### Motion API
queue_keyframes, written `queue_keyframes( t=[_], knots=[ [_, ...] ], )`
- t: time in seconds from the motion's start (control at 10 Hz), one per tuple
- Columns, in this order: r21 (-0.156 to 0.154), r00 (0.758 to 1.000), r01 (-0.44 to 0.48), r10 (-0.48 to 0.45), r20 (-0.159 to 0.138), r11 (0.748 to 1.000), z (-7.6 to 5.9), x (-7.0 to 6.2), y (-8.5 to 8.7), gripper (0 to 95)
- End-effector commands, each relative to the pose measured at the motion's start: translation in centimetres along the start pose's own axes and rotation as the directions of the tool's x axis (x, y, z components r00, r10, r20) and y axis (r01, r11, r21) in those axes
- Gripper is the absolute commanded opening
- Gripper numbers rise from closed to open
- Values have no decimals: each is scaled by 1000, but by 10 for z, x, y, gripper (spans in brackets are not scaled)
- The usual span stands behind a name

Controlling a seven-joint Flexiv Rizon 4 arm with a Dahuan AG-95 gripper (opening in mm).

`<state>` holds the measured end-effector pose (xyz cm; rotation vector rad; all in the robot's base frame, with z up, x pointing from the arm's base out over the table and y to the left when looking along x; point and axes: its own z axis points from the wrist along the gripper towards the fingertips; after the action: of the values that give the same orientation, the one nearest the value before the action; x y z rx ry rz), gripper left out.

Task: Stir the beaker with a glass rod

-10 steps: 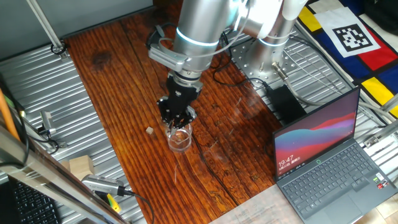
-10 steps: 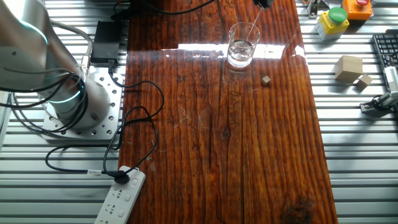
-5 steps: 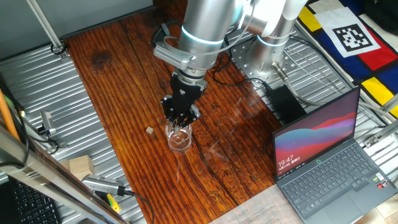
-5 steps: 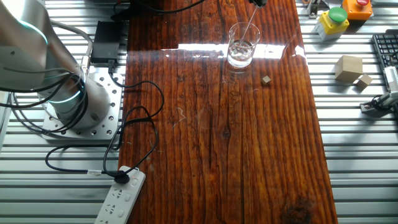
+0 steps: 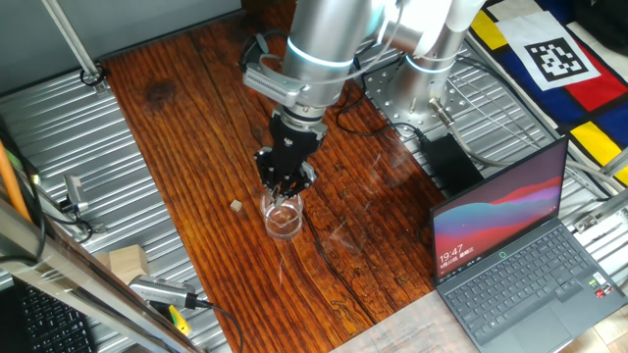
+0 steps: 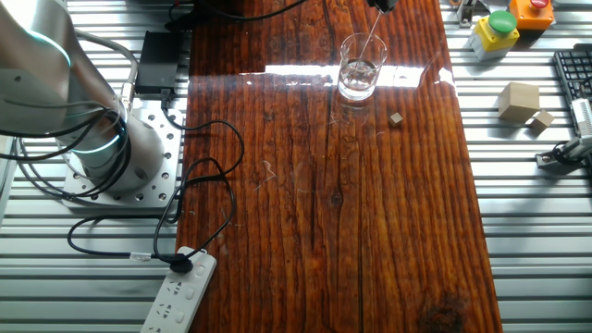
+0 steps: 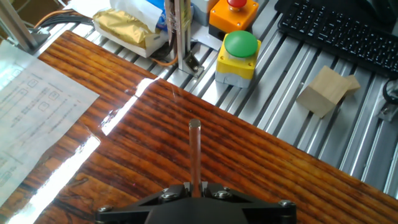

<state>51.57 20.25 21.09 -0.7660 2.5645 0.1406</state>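
The beaker (image 5: 283, 219) is a small clear glass standing on the wooden table; it also shows in the other fixed view (image 6: 359, 70). My gripper (image 5: 286, 184) hangs just above its rim, shut on the glass rod (image 6: 370, 39). The rod slants down from the gripper at the top edge into the beaker. In the hand view the rod (image 7: 194, 152) sticks straight out from between the closed fingers (image 7: 194, 188). The beaker does not show in the hand view.
A small tan cube (image 5: 235, 205) lies just left of the beaker, also seen in the other fixed view (image 6: 396, 118). A laptop (image 5: 510, 245) sits at the right. Wooden blocks (image 6: 518, 100), a green button box (image 7: 239, 55) and a keyboard (image 7: 348, 28) lie beyond the table edge.
The gripper has shifted slightly up and to the right over the beaker, and the rod has swung a little inside the glass. The beaker has stayed in place.
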Motion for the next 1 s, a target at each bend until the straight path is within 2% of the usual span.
queue_keyframes(
  t=[0.1,0.6,1.0],
  knots=[
    [-2,1000,10,-10,2,1000,4,-4,-6,0],
    [-1,1000,8,-8,5,1000,11,-12,-9,0],
    [3,1000,-15,15,1,1000,6,-5,5,0]
  ],
)
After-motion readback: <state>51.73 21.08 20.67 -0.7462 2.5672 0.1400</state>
